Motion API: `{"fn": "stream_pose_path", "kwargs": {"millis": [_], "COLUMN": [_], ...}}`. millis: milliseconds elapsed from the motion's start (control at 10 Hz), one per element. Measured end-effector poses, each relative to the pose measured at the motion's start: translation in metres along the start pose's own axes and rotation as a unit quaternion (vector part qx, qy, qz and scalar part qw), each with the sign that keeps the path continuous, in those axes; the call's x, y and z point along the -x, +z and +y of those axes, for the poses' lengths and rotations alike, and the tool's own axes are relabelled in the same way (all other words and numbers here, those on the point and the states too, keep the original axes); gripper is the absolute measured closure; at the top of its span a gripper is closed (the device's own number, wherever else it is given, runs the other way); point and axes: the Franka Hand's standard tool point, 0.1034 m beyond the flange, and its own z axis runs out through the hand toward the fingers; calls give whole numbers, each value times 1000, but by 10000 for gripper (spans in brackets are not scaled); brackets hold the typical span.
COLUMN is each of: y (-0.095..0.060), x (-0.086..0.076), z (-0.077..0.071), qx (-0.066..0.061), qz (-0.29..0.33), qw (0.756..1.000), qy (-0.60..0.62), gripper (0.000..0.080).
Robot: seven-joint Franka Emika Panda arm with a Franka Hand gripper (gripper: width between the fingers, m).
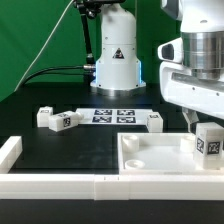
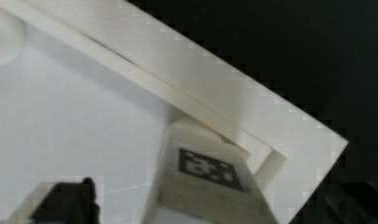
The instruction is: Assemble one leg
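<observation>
Bright light, soft focus

White parts glared against a dark table [image 1: 70, 150]; the wrist view was blurred, a shadow beside the leg [image 2: 216, 170].

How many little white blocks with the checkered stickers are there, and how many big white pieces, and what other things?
Small white legs with tags: 4, at, and one under the gripper
Large white panel: 1
Marker board: 1
White rail pieces along the front: 1 set
Total: 7
</observation>
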Motion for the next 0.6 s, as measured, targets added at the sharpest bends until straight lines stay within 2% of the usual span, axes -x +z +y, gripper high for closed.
{"fn": "stream_pose_path", "kwargs": {"millis": [400, 600], "y": [0, 0], "x": [2, 1], "z": [-1, 0], "qx": [4, 6], "qz": [2, 1], "qw": [977, 953], "qy": [-214, -303], "gripper": [151, 151]}}
